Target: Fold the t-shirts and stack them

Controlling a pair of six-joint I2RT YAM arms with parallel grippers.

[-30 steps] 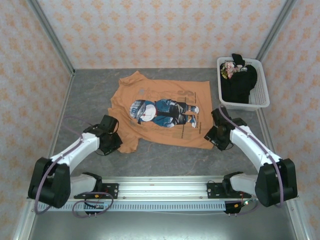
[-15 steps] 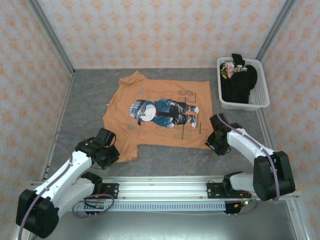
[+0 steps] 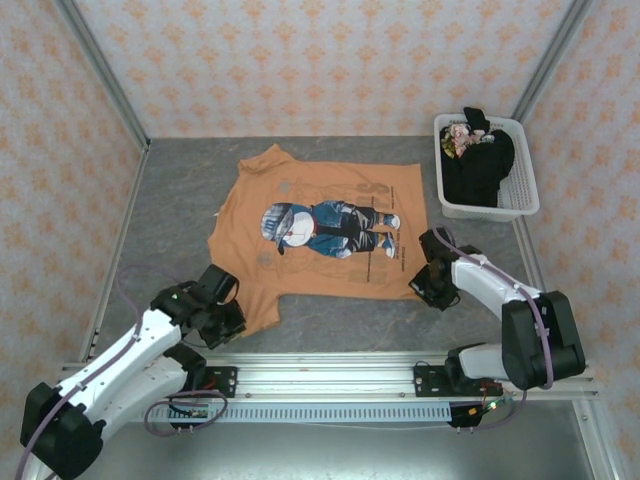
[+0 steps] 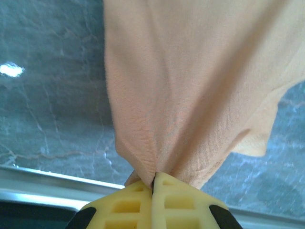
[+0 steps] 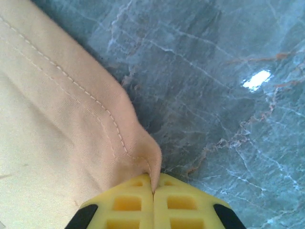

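An orange-tan t-shirt [image 3: 325,235] with a blue-and-white cartoon print lies spread on the grey table. My left gripper [image 3: 232,318] is shut on its near left sleeve; in the left wrist view the cloth [image 4: 190,90] bunches into my left gripper [image 4: 153,177] between the yellow fingers. My right gripper [image 3: 430,285] is shut on the shirt's near right hem corner; the stitched hem [image 5: 71,124] runs into my right gripper [image 5: 153,183]. A black t-shirt [image 3: 478,168] with a colourful print lies heaped in the white basket [image 3: 528,190].
The basket stands at the back right against the wall. Patterned walls enclose the table on three sides. A metal rail [image 3: 330,375] with the arm bases runs along the near edge. Bare marble table [image 3: 175,190] lies left of the shirt.
My right gripper has closed on the shirt's near right corner. My left arm has pulled the sleeve toward the near edge, then shifted slightly right, stretching the shirt's left side.
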